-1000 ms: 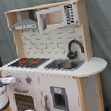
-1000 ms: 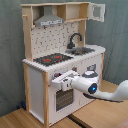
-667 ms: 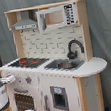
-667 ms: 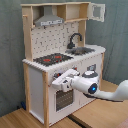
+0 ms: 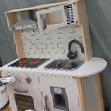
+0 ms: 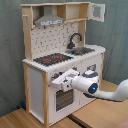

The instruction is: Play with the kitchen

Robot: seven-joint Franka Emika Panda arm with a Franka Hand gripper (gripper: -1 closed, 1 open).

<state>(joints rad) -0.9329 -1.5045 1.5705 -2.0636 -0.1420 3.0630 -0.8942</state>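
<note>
The white arm's gripper (image 6: pixel 61 81) reaches the white-and-wood toy kitchen (image 6: pixel 37 82) front to work its controls; jaws' state unclear.

A grey curtain (image 5: pixel 105 39) hangs behind everything in both exterior views. In the second exterior view, a brown wooden floor (image 6: pixel 22 120) lies at the bottom.

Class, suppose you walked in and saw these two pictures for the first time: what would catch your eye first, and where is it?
The toy kitchen stands out first, filling the middle of both exterior views, with its black hob and red rings on the counter. Next comes the white robot arm, reaching in from the second exterior view's right, with its tool at the kitchen front, just above the oven door. The black faucet curves over the sink.
</note>
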